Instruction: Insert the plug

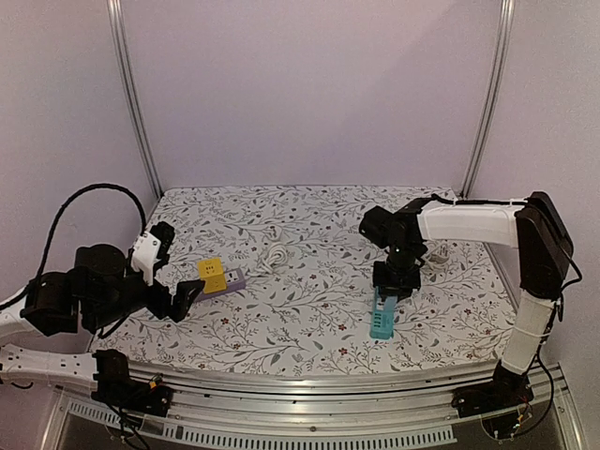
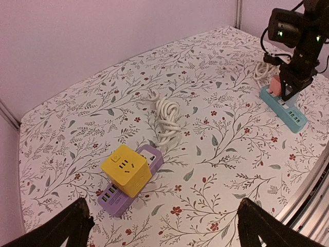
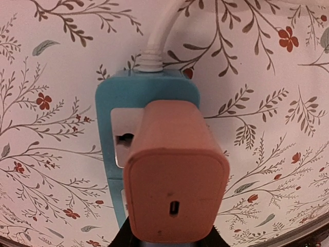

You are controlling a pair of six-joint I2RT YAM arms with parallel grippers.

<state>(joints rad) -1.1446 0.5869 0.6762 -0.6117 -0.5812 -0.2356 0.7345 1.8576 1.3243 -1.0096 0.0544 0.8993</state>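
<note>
- Right now the right gripper (image 1: 390, 284) hangs over the right side of the floral-printed worktop (image 1: 281, 323), nearer its near edge than its far one; its fingers are drawn in narrow, gripping the light blue plastic plug.
- A salmon-pink, square-bodied plug sits over the white socket face of the teal plastic power strip (image 3: 146, 87), at the end where the strip's white cord (image 3: 154, 46) leaves; part of one socket opening shows beside it; whether the prongs are seated I cannot tell.
- The teal strip lies flat, its length running roughly from the far edge toward the near edge.
- The left gripper (image 2: 164, 206) hangs high by the left edge; its black fingers (image 2: 72, 226) stand wide apart, holding nothing.
- Just ahead of it lies a lilac plastic power strip (image 2: 114, 201); a yellow cube-shaped socket block (image 2: 126, 170) rests on top, touching it.
- A coiled white cable (image 2: 167, 116) lies near the middle of the worktop, just past the lilac strip's far end.
</note>
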